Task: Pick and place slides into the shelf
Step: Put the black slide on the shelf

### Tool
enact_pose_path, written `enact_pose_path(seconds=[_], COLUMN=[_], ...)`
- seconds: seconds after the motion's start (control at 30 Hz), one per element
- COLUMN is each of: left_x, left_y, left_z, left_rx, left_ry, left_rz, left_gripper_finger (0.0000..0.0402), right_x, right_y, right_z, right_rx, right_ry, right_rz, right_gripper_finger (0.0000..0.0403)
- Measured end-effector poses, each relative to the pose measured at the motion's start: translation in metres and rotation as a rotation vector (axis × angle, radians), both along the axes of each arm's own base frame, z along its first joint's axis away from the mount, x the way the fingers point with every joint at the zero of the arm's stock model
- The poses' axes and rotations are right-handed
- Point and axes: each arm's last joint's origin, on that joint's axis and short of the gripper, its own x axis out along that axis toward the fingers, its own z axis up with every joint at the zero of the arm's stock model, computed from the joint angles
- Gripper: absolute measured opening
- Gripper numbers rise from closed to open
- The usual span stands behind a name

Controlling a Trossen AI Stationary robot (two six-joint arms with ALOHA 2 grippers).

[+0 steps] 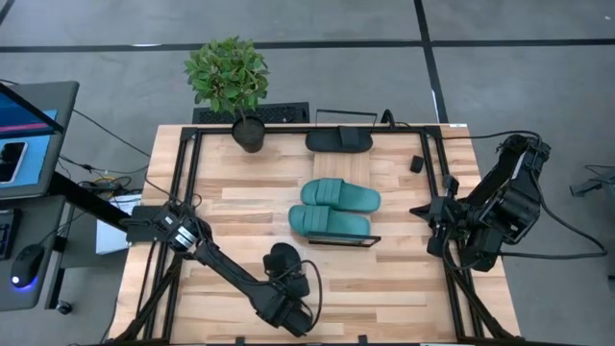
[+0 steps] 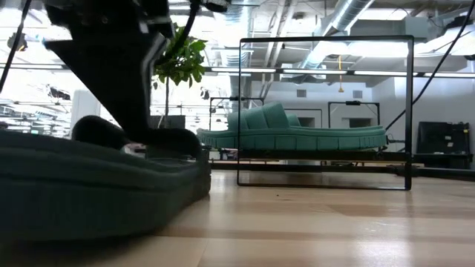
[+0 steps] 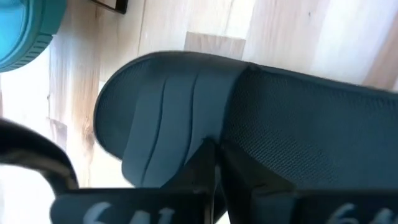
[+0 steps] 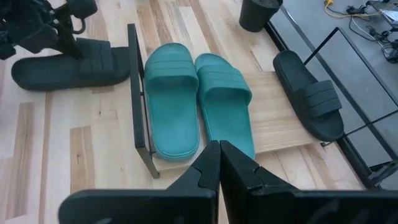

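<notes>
One black slide (image 1: 282, 259) (image 3: 298, 118) (image 4: 62, 65) lies sole down near the table's near edge; it fills the low view's left (image 2: 96, 185). My left gripper (image 1: 291, 280) (image 3: 214, 155) (image 4: 74, 50) stands over it, shut, fingertips at the strap's edge. Two teal slides (image 1: 338, 208) (image 4: 186, 106) (image 2: 297, 133) lie side by side on the shelf's wood board (image 4: 273, 118), between its black wire frames (image 2: 324, 111). The second black slide (image 1: 338, 141) (image 4: 308, 93) lies at the shelf's far end. My right gripper (image 1: 420, 210) (image 4: 217, 162) waits shut above the table's right side. My left gripper's shut fingers (image 3: 205, 162) come from above onto the black slide where the ribbed strap's edge (image 3: 205, 134) meets the footbed. The slide lies flat on the table. Whether the fingertips press on it or stand just above it, I cannot tell.
A potted plant (image 1: 231, 82) stands at the table's far left corner, and a small black object (image 1: 416, 163) lies right of the shelf. Black frame rails (image 1: 187, 192) run along the table's left and right sides. Bare wood (image 1: 240, 207) shows left of the shelf.
</notes>
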Motion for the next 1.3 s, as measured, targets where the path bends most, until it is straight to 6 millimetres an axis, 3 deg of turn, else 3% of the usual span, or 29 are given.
enact_pose_path(seconds=[0.43,1.03,1.3], left_x=[-0.024,-0.034,-0.036], left_y=[-0.024,-0.039,-0.051], left_z=[0.040,0.044,0.069], left_rx=[0.044,0.059,0.010], left_ry=[0.061,0.022,-0.065], left_rz=[-0.077,-0.123,-0.166], left_gripper_finger=[0.0000,0.0000,0.0000], right_x=[0.000,0.002,0.002], right_y=[0.001,0.002,0.002], right_z=[0.000,0.001,0.001], right_rx=[0.006,0.026,0.029], right_ry=[-0.007,-0.027,-0.028], right_rz=[-0.001,-0.002,-0.007], right_gripper_finger=[0.0000,0.0000,0.0000])
